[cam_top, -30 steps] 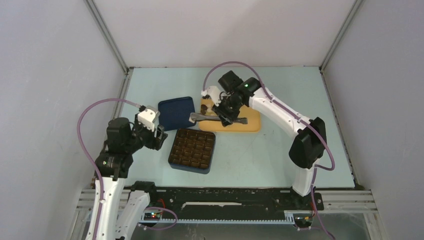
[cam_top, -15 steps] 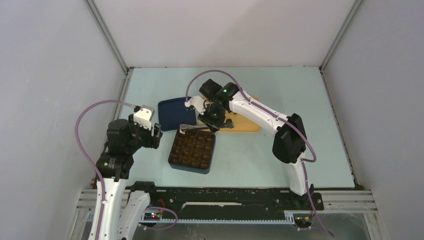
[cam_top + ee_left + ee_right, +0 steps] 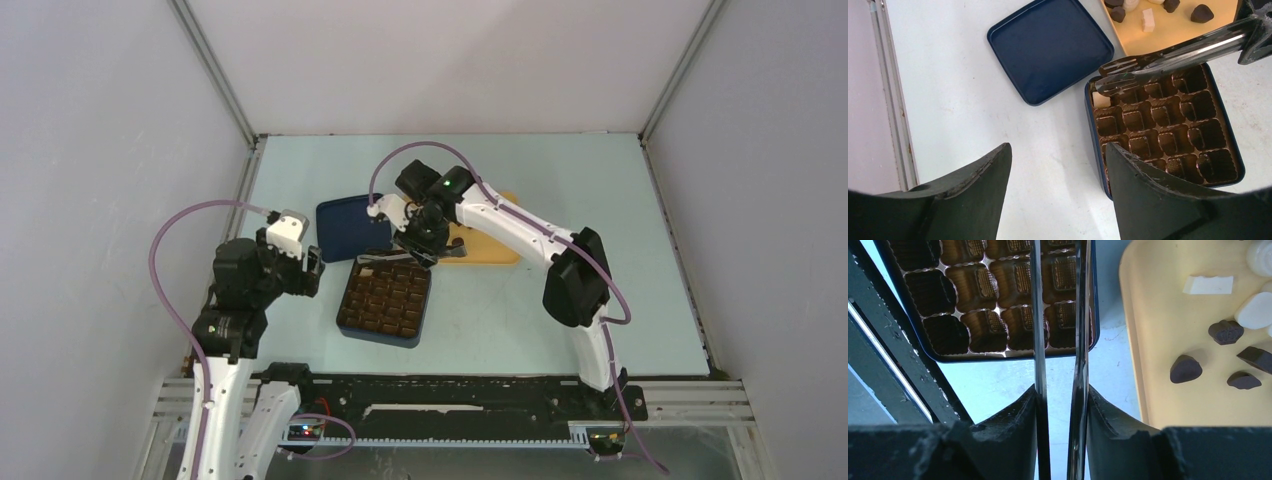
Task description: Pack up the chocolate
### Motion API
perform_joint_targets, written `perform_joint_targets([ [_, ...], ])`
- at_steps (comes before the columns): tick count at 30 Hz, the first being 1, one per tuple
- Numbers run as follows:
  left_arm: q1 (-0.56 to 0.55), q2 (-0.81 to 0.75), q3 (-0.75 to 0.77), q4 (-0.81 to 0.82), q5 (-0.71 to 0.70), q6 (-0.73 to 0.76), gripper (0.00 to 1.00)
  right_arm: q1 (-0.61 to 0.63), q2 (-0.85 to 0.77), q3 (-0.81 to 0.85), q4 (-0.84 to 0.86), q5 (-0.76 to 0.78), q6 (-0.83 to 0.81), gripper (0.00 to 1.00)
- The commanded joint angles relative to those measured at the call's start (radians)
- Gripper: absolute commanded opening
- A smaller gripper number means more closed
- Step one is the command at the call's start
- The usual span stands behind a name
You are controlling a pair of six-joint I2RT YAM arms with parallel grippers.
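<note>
My right gripper [image 3: 428, 240] is shut on metal tongs [image 3: 382, 258], seen close in the right wrist view [image 3: 1037, 315]. The tong tips stand slightly apart over the far-left corner of the dark blue box [image 3: 345, 330] with its brown gridded insert. One cream-white chocolate [image 3: 1100, 100] lies in that corner cell, just under the tips [image 3: 1115, 82]. More chocolates, white [image 3: 1208, 285] and dark brown [image 3: 1185, 368], lie on the yellow tray [image 3: 1168, 400]. My left gripper [image 3: 305, 270] is open and empty, left of the box [image 3: 1088, 130].
The box's dark blue lid [image 3: 350, 225] lies flat behind the box, left of the yellow tray [image 3: 495, 250]. Metal frame posts and grey walls close in the table on the left, right and back.
My right arm has swung the tongs left from the yellow tray to the box's far-left corner. My left arm has hardly moved.
</note>
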Motion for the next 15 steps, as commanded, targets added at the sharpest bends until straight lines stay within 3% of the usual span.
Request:
perform_joint_targets([
  [1, 0.014, -0.01, -0.024, 0.033, 0.006, -0.02, 0.73, 0.005, -0.02, 0.046, 0.0, 0.023, 0.015, 0.35],
  [9, 0.015, -0.002, -0.02, 0.031, 0.016, -0.019, 0.73, -0.034, -0.11, 0.029, 0.003, 0.036, 0.01, 0.31],
  [15, 0.015, 0.011, -0.014, 0.036, 0.04, -0.023, 0.73, -0.132, -0.2, -0.06, 0.036, 0.039, -0.007, 0.31],
])
